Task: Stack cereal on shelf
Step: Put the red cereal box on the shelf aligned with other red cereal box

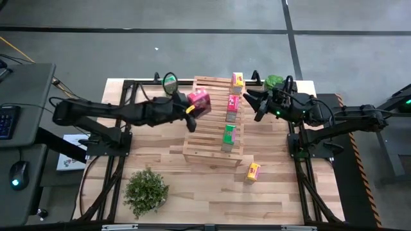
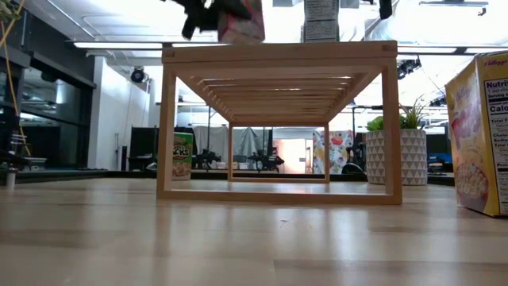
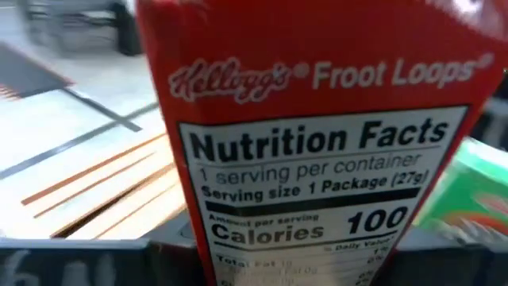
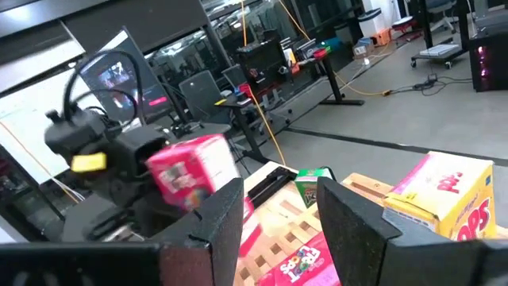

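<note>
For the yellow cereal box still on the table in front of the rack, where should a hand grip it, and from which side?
Probably from above, across its two narrow sides. The yellow box stands apart on bare tabletop, clear of the shelf, with free room all round. The right hand, open and empty, is nearer; the left hand holds a pink-red box.

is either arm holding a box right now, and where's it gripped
The left gripper holds a pink-red Froot Loops box by its lower end, above the shelf. The right gripper is open, holding nothing.

Premises: robotics lab or workshop. Evidence: concrete floor (image 1: 192, 16), black-framed workbench (image 1: 282, 192), desks with monitors (image 4: 115, 79) beyond the right gripper, trailing cables (image 4: 381, 87), ceiling strip lights (image 2: 119, 45).
</note>
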{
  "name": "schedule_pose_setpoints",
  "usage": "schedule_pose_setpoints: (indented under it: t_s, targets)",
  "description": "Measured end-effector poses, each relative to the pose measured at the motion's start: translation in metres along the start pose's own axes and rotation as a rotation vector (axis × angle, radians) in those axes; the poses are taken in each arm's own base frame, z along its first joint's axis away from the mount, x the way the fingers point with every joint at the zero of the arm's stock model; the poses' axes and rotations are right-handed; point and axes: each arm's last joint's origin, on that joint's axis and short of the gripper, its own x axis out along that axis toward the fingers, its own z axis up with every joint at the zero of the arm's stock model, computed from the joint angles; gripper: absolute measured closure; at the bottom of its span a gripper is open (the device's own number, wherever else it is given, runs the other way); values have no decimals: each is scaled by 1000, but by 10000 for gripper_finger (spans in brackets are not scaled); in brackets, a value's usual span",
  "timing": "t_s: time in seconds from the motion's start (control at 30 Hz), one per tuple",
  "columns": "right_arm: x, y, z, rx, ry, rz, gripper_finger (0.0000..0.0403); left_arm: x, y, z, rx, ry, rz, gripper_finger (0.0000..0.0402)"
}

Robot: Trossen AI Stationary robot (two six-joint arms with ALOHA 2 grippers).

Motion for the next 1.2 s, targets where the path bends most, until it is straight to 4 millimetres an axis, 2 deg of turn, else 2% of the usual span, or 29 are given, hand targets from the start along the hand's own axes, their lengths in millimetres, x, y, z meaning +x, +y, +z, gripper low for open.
schedule_pose_setpoints:
  t_s: [0.17, 0.53, 0.87, 1.2]
  targets:
    - [0, 0, -1, -4, 6, -3, 249, 13, -7, -11, -89, -104, 25, 243]
    - [0, -1, -1, -3, 11, -5, 249, 59, -25, -37, -29, -33, 117, 243]
    - [0, -1, -1, -4, 10, -8, 249, 75, -30, -50, 22, 4, 125, 240]
    - [0, -1, -2, 17, 14, -12, 249, 81, -31, -59, 32, 33, 115, 209]
